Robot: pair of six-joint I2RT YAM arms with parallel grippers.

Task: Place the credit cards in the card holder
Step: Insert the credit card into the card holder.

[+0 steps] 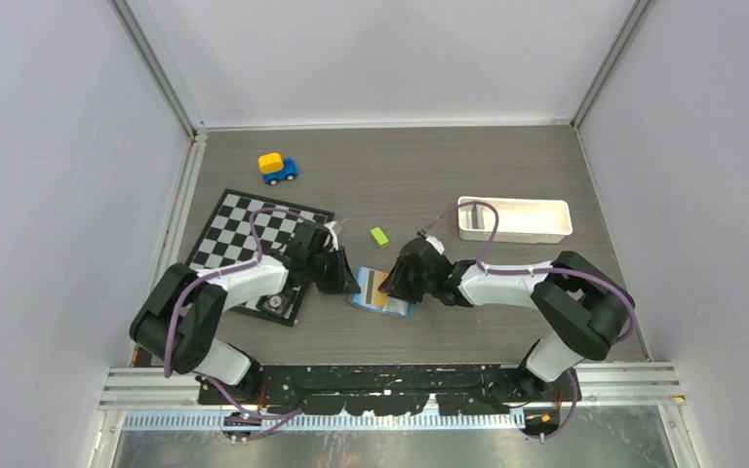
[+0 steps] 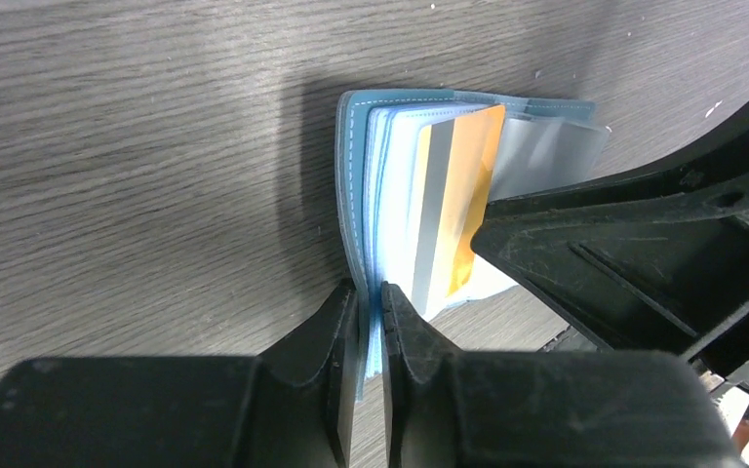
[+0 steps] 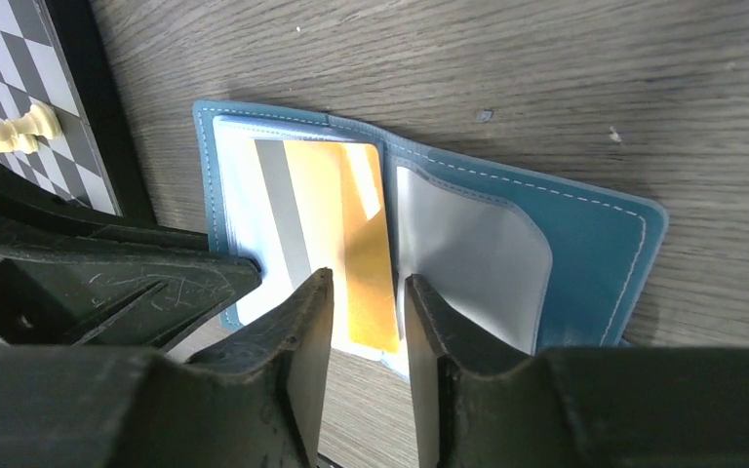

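Progress is partial: your left pincer [image 2: 371, 304] clamps the card holder [image 3: 585, 224] by its cover, while your right pincer [image 3: 369, 292], jaws slightly apart, meets the half-seated tan-gold card [image 3: 327, 195].

Probably a lab cell, plain white walls [image 1: 49, 175], aluminium framing [image 1: 161, 73]

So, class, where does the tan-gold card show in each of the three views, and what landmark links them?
Top external: gold card just below centre.
Left wrist: gold card right of centre, upper half.
Right wrist: gold card centre, slightly left.
Shared landmark: the blue card holder holding it.
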